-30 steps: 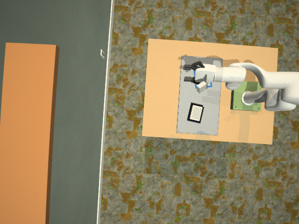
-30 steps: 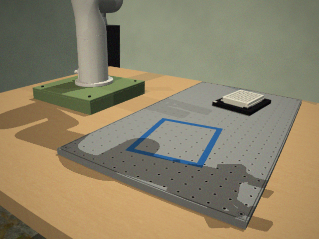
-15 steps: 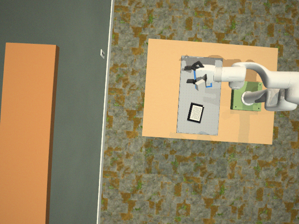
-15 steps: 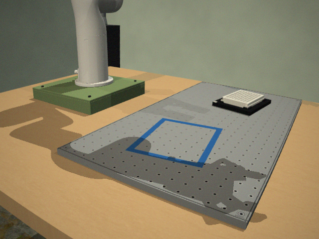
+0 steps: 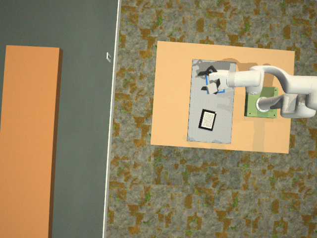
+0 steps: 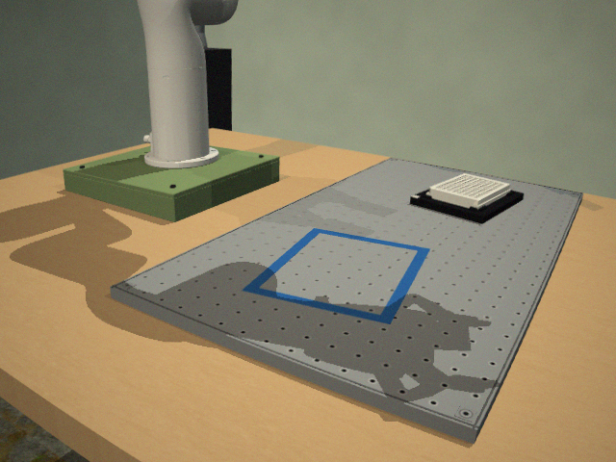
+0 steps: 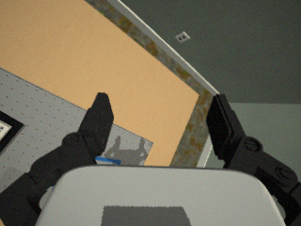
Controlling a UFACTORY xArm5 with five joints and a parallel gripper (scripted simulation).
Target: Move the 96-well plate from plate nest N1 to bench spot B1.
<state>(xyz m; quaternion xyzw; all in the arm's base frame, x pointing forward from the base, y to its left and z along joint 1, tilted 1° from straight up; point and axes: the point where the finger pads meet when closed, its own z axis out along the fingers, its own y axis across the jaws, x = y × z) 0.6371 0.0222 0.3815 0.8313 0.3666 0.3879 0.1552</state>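
Observation:
The white 96-well plate (image 5: 207, 119) sits in the black plate nest (image 5: 207, 128) on the grey perforated deck; it also shows in the exterior view (image 6: 470, 190), flat and right way up. The blue taped outline (image 6: 338, 275) lies empty on the deck, partly under my arm's shadow. In the overhead view the outline (image 5: 221, 90) is mostly hidden by my wrist. My gripper (image 5: 205, 80) hovers high over the outline, open and empty. In the wrist view the open fingers point out past the deck's edge, and a corner of the nest shows at the left.
The grey deck (image 6: 368, 278) lies on a tan table (image 5: 261, 128). My green base block (image 6: 171, 179) stands beside the deck. A long orange panel is on the dark wall.

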